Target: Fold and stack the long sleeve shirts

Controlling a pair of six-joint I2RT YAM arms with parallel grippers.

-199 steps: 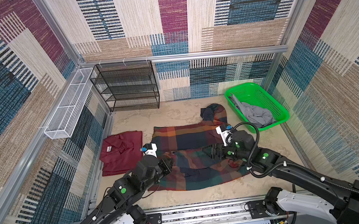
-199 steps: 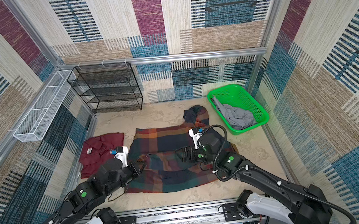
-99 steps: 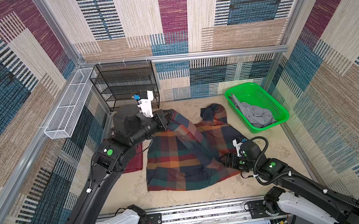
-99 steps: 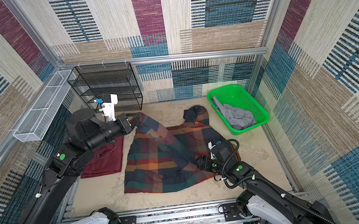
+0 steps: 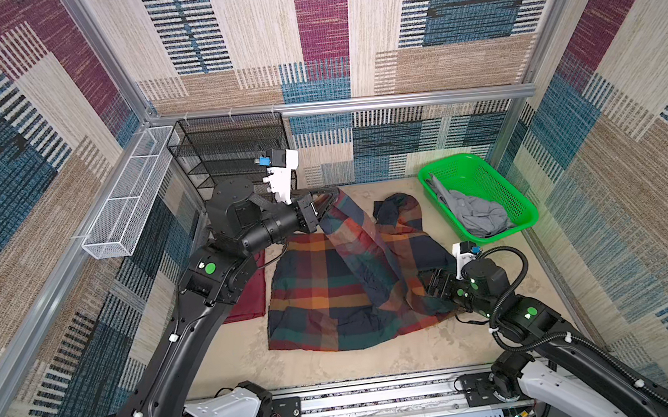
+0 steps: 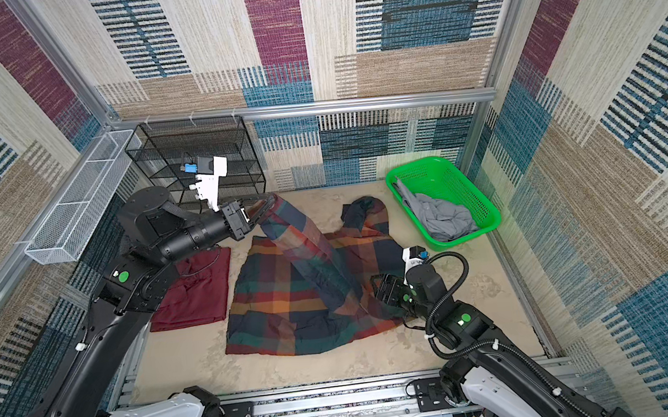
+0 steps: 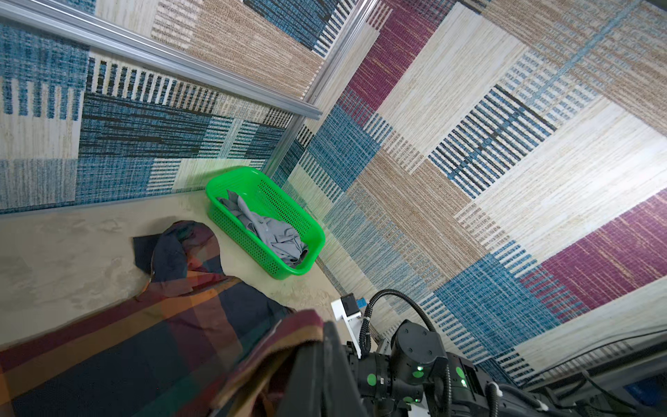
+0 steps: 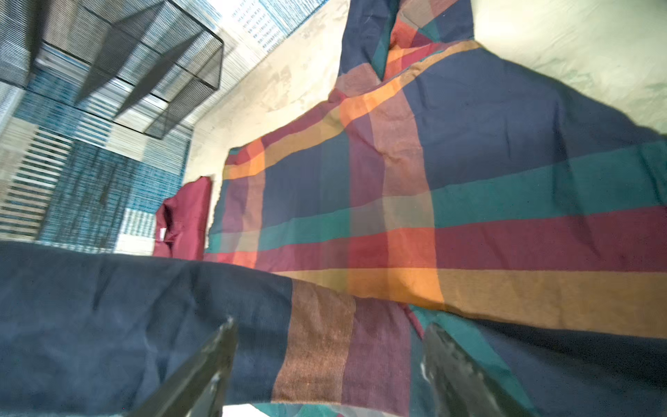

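Observation:
The plaid shirt (image 5: 320,302) (image 6: 287,301) lies spread on the sandy floor, and one long strip of it rises to the back left. My left gripper (image 5: 333,195) (image 6: 271,201) (image 7: 321,332) is shut on the end of that strip, held high beside the black rack. My right gripper (image 5: 430,288) (image 6: 375,289) (image 8: 330,326) is open and low at the shirt's right edge, with plaid cloth (image 8: 469,180) lying between its fingers. The maroon shirt (image 5: 251,297) (image 6: 198,293) (image 8: 184,216) lies folded to the left, partly behind my left arm. The grey shirt (image 5: 474,212) (image 6: 441,216) (image 7: 274,234) is crumpled in the basket.
A green basket (image 5: 483,166) (image 6: 445,165) (image 7: 252,173) stands at the back right corner. The black wire rack (image 5: 230,148) (image 6: 193,148) (image 8: 144,72) is against the back wall, and a white wire basket (image 5: 127,208) hangs on the left wall. Patterned walls enclose the floor.
My left gripper rose from the shirt's middle to the back left, pulling a strip of plaid cloth up. My right gripper moved right to the shirt's right edge.

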